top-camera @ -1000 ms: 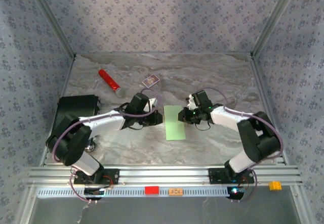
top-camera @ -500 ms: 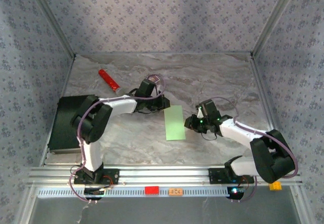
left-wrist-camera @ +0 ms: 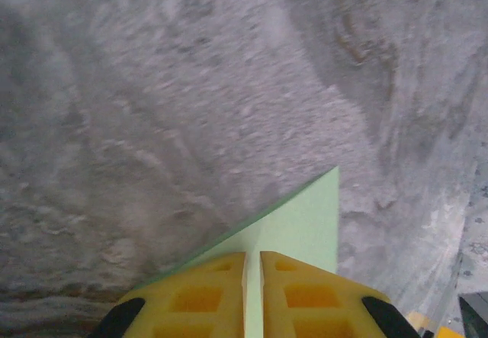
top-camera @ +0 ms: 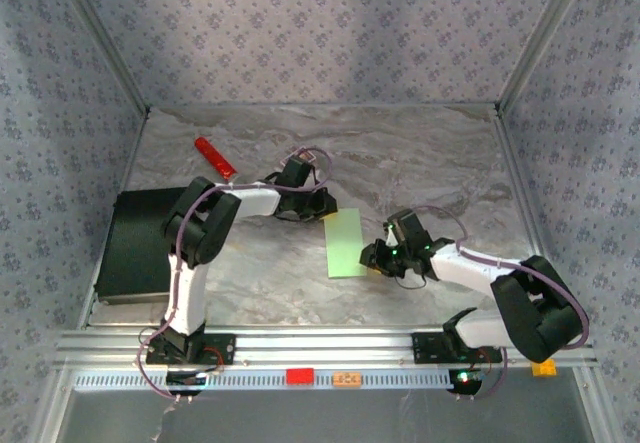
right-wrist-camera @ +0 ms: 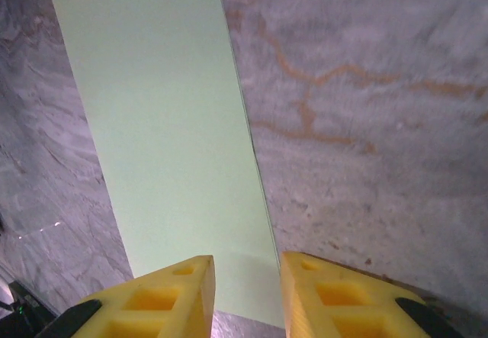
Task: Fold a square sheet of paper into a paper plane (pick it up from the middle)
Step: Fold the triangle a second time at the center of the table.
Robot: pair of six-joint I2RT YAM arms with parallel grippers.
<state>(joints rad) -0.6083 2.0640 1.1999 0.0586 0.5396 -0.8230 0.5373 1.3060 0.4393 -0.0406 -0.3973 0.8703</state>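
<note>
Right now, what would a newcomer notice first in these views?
The pale green paper sheet, folded to a narrow strip, lies in the middle of the grey marbled table. The left hand sits closed at its far corner, and the right hand, jaws apart, is at its near right edge. A red cylinder lies at the far left.

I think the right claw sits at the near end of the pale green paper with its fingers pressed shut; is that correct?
Not quite. The right claw does sit at the near end of the pale green paper, but its fingers stand apart, not pressed shut. The right wrist view shows a clear gap between them.
</note>
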